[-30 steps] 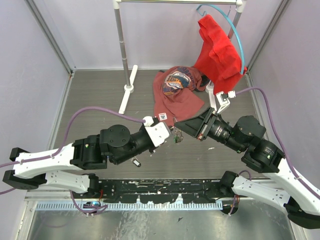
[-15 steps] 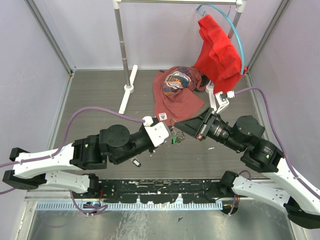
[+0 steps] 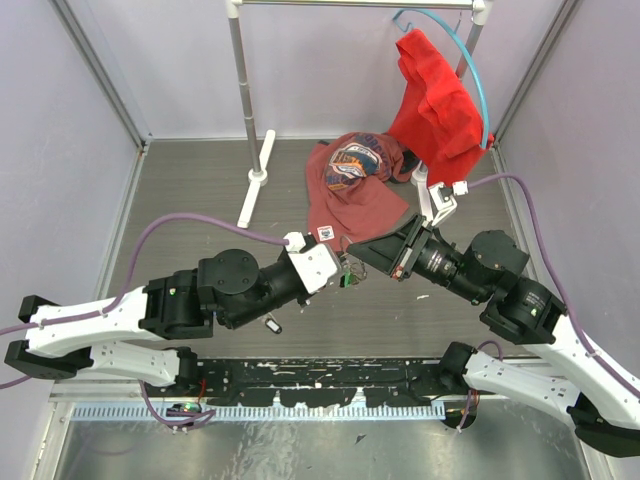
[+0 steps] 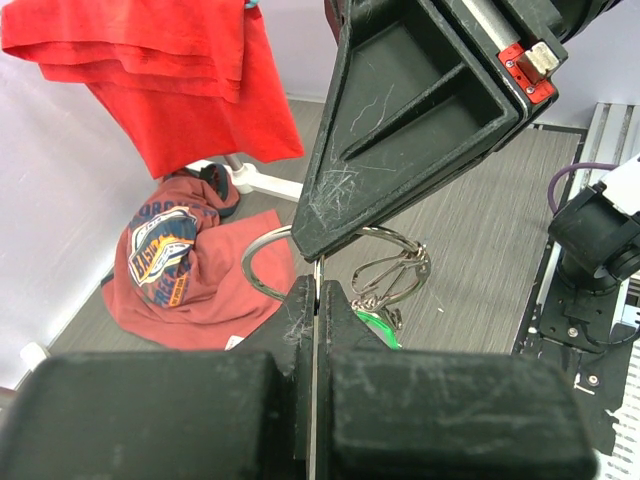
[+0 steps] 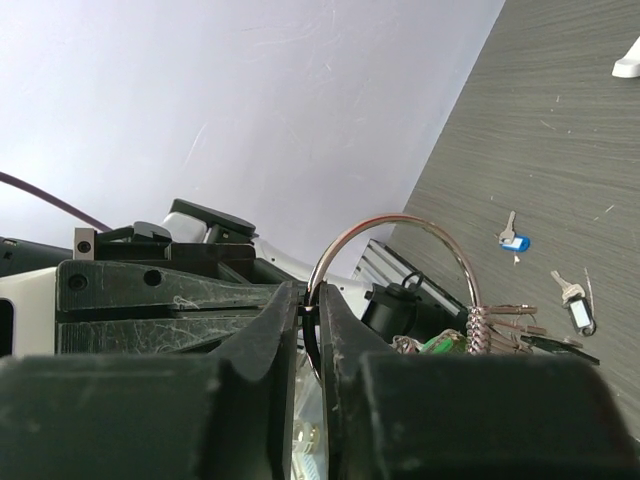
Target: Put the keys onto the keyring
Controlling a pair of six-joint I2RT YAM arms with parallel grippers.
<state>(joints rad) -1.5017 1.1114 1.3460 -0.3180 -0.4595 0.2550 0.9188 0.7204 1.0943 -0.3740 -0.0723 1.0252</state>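
Keyring (image 5: 392, 222): hanging in the air between the two grippers, over the middle of the table (image 3: 190, 190), touching nothing below. A green tag (image 4: 376, 326) and a small bunch of keys (image 4: 392, 282) are dangling from its lower side.

Right gripper (image 5: 310, 300): fingers are pressing together to a thin slit and pinching the ring wire where the arc runs down into them.

Left gripper (image 4: 315, 297): fingers are likewise pressing almost shut. The wire is running into their tips, so I am reading this as a second grip on the ring. The contact itself is partly hidden under the right finger crossing overhead.

Loose on the table, well apart from the ring, are a blue-headed key (image 5: 512, 241) and a black-and-white key (image 5: 576, 310), neither yet threaded.

Step (judgement): both arms are steadying or working the ring itself, with no loose key in either grip. This is a ring-handling step between key pickups, and the task is partly done.

Next move (judgement): one gripper is going to have to let go and fetch a loose key while the other holds the ring. Threading then calls for finding the split in the coil and lining the key's hole up closely.

Pose: both arms are reaching inward from their bases, forearms converging and fingertips meeting nose to nose.
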